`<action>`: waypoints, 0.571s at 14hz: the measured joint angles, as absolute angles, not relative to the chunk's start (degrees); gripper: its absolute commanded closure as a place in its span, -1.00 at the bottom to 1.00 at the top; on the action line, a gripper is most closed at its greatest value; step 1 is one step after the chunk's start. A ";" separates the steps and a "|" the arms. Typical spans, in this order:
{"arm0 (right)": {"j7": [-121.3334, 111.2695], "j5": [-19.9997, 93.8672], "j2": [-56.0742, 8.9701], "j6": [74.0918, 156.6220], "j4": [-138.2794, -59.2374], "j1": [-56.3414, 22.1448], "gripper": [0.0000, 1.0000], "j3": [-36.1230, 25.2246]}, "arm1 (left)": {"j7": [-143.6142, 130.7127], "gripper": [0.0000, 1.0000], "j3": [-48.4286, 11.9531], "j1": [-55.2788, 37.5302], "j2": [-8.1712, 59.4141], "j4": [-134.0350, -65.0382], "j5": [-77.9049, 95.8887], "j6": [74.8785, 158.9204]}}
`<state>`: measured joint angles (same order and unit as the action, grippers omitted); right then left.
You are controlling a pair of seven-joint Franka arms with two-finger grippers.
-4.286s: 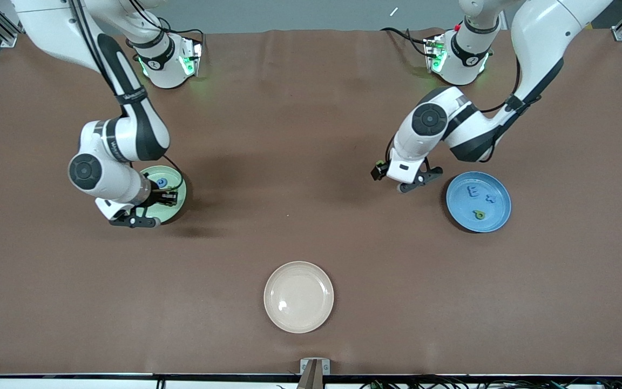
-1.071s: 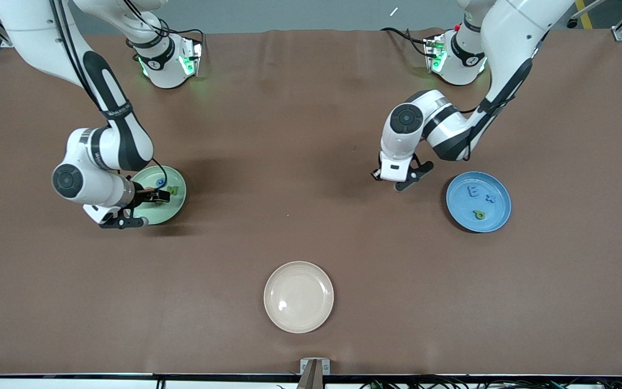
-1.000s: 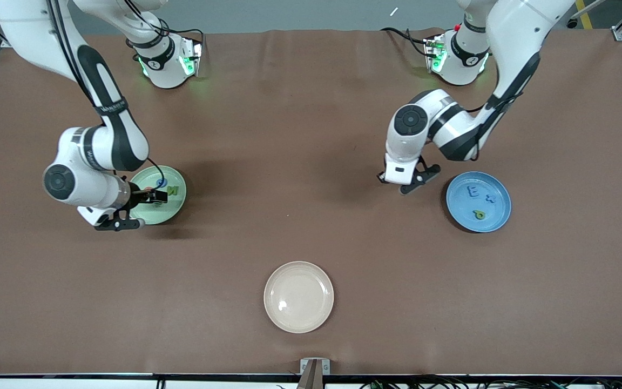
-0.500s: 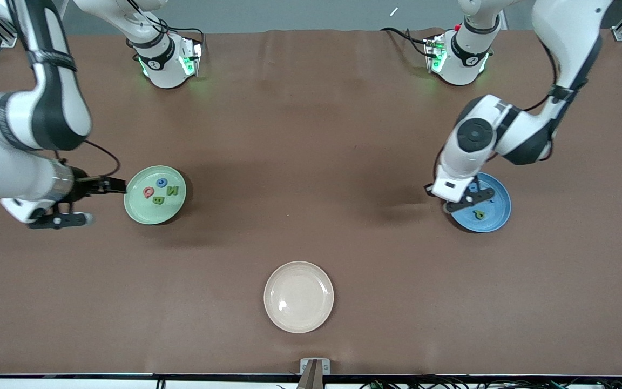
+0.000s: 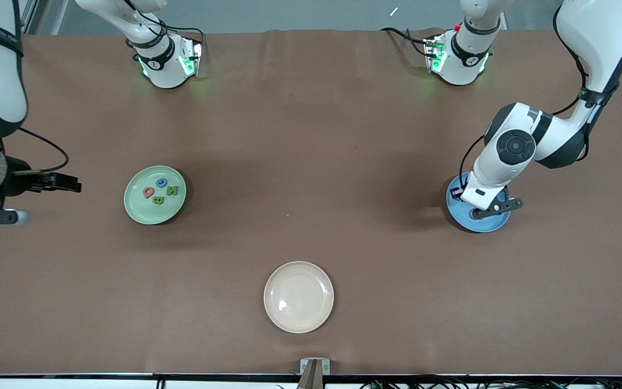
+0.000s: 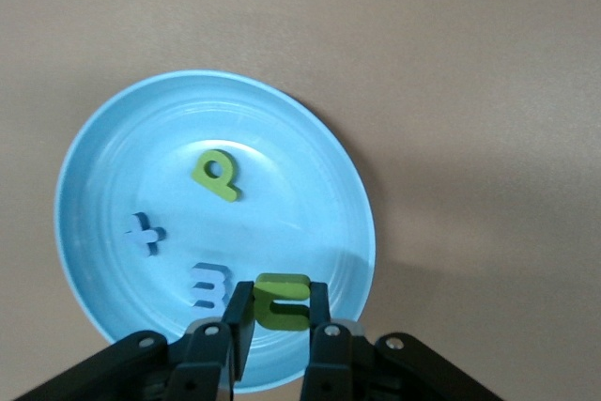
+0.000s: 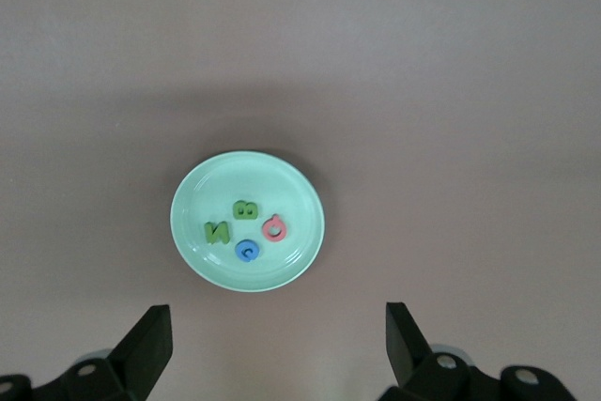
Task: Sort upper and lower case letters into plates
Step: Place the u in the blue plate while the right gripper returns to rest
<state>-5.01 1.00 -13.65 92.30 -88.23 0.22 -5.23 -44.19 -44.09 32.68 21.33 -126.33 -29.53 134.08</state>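
The pale mint green plate [image 5: 134,208] holds several letters: a red one [image 5: 148,192], a blue one [image 5: 162,183] and two green ones. It also shows in the right wrist view [image 7: 197,251]. My right gripper [image 5: 66,183] is open and empty, high over bare table between that plate and the right arm's end [image 7: 277,354]. The bright blue plate [image 5: 484,222] is mostly hidden under my left gripper [image 5: 465,195]. In the left wrist view this plate [image 6: 282,138] holds a green p [image 6: 216,174], a blue t [image 6: 145,234] and a blue E [image 6: 208,284]. My left gripper [image 6: 279,305] is shut on a green letter [image 6: 282,288] over the plate's rim.
A cream-beige round plate [image 5: 298,296] lies empty near the front camera at mid-table. Brown cloth covers the table. The two arm bases [image 5: 168,59] [image 5: 457,56] stand at the edge farthest from the front camera.
My right gripper has pulled off the mint plate toward the right arm's end, uncovering the letters there. My left gripper has swung from beside the blue plate to over it.
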 measured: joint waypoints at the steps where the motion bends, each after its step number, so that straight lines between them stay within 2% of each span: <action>1: -5.41 0.43 -13.64 91.86 -87.07 0.41 -1.00 -5.23 | -44.14 0.72 -44.09 32.81 22.16 -126.43 -29.53 134.52; 8: -5.76 -0.43 -13.65 89.37 -82.25 0.39 -1.00 -4.99 | -44.12 0.70 -43.98 35.67 27.20 -127.61 -34.43 137.06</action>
<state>-5.76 -0.43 -13.65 89.37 -82.25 0.39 -4.99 -44.12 -43.98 35.67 27.20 -127.61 -34.43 137.06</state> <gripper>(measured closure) 0.000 0.727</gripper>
